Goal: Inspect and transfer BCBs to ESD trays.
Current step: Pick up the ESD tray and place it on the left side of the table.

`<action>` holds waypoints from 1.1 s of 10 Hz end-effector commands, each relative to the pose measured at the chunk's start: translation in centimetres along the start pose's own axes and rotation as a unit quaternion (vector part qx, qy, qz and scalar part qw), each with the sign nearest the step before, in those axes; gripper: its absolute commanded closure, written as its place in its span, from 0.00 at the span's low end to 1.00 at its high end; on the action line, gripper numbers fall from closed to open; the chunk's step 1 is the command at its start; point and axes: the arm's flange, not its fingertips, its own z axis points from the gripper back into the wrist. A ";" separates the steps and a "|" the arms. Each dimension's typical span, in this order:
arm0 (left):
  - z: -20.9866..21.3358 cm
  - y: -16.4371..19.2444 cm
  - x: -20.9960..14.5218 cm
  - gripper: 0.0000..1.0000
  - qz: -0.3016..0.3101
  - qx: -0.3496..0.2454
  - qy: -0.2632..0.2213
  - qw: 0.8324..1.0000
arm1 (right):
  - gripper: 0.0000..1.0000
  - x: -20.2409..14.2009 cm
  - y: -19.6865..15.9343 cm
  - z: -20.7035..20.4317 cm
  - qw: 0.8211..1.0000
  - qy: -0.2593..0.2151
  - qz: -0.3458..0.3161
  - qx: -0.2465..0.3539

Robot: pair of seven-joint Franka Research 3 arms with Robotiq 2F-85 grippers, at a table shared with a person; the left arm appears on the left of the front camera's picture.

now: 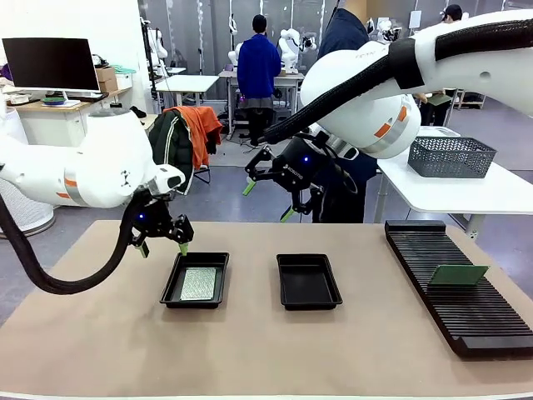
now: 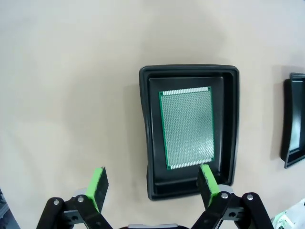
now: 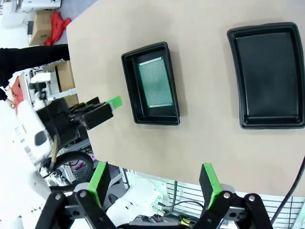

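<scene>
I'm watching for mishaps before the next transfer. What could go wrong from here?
1. The open left claw hangs by a corner of the filled tray; lowering could knock it and shift its board.
2. The other board stands tilted in the rack; the right claw might tip it when grasping.

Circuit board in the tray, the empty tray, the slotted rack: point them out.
circuit board (image 1: 198,283), front view, middle of its face.
empty tray (image 1: 307,281), front view, its bare floor.
slotted rack (image 1: 466,321), front view, bare ribs near its middle.
</scene>
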 end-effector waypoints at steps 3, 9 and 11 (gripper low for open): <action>-4.5 -0.5 1.6 0.00 -0.001 0.025 0.012 1.000 | 0.00 0.2 0.3 -0.1 1.000 -0.003 -0.008 -0.010; -7.4 -0.1 2.6 0.10 -0.023 0.037 0.035 0.998 | 0.00 0.2 0.3 -0.1 1.000 -0.003 -0.008 -0.010; -7.7 -0.3 2.5 0.22 -0.026 0.032 0.039 0.998 | 0.00 0.2 0.3 -0.1 1.000 -0.003 -0.008 -0.010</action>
